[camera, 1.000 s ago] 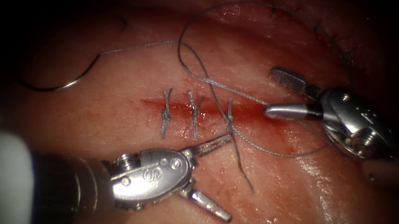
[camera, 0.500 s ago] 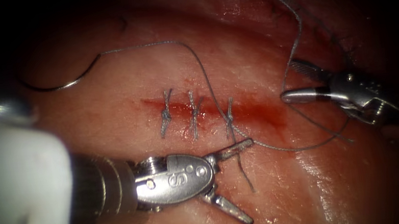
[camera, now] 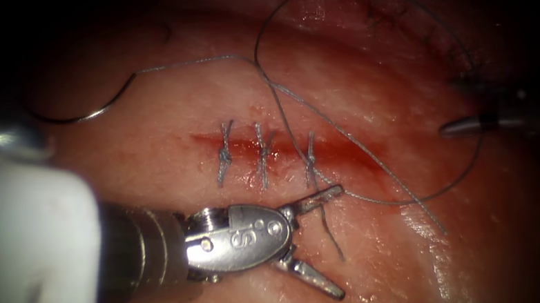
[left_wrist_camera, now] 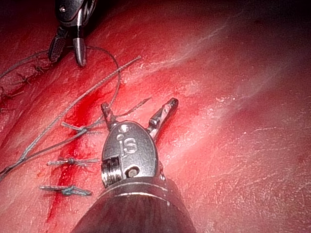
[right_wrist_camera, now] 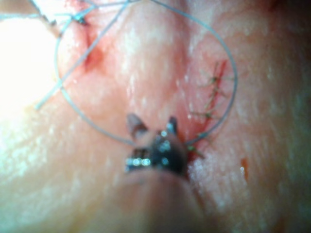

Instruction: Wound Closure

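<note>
The left hand (camera: 321, 246) gapes wide at the cut's (camera: 284, 153) six o'clock side, gripping nothing. The right hand (camera: 465, 127) sits at three o'clock, open too — thread (camera: 388, 202) loops beside it, ungripped. The needle (camera: 80, 114) lies free on the tissue (camera: 163, 131) at ten o'clock, not driven in.

My left pincer (camera: 327, 245) lies low with its jaws spread wide, empty. My right pincer (left_wrist_camera: 68, 51) sits at the far right, jaws parted too, gripping nothing, its shaft in shadow.
</note>
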`<state>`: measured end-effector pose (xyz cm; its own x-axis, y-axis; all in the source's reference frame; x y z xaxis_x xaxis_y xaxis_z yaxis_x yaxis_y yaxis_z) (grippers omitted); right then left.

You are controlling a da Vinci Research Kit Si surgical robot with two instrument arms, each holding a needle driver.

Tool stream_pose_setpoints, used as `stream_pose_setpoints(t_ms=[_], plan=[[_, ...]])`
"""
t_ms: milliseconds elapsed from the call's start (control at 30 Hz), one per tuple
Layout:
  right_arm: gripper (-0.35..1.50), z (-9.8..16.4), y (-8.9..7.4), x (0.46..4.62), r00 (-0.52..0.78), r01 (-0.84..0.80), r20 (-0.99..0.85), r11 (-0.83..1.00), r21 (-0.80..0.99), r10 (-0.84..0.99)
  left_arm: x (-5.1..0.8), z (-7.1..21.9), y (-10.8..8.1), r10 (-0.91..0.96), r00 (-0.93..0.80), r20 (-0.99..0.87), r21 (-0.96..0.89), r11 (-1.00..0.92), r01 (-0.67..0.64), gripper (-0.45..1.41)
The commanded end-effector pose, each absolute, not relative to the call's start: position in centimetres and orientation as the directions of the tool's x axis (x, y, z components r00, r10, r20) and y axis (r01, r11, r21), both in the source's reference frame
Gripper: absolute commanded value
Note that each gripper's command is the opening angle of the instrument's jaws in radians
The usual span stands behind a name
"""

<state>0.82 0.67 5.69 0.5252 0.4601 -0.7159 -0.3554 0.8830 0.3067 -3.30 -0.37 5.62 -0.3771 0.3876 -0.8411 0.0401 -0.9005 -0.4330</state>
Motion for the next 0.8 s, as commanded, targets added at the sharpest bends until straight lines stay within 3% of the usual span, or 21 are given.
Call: stream_pose_setpoints(t_ms=[33, 200, 333, 467, 600, 800], plan=[[1.48, 5.58, 0.74, 0.88, 0.471, -0.363, -0.748, 0.876, 0.319, 0.468, -3.36, 5.68, -0.44, 0.391, -0.376, -0.84, -0.437, -0.899, 0.041, 0.77], [1.48, 4.95, 1.0, 0.88, 0.262, -0.408, -0.841, 0.844, 0.347, 0.473, -3.4, 5.69, -0.4, 0.349, -0.415, -0.84, -0.387, -0.922, 0.007, 0.62], [1.48, 4.77, 1.02, 0.88, 0.224, -0.418, -0.852, 0.836, 0.354, 0.473, -3.42, 5.7, -0.39, 0.293, -0.447, -0.845, -0.334, -0.942, 0.014, 0.54], [1.48, 4.74, 0.95, 0.9, 0.206, -0.425, -0.861, 0.835, 0.349, 0.464, -3.44, 5.7, -0.36, 0.235, -0.472, -0.85, -0.279, -0.96, 0.024, 0.19], [1.48, 4.77, 0.89, 0.93, 0.205, -0.425, -0.864, 0.837, 0.345, 0.46, -3.42, 5.68, -0.36, 0.138, -0.499, -0.856, -0.203, -0.976, 0.077, -0.42], [1.48, 4.78, 0.76, 1.0, 0.201, -0.422, -0.869, 0.841, 0.339, 0.451, -3.37, 5.54, -0.35, 0.078, -0.503, -0.861, -0.144, -0.985, 0.093, -0.45]])
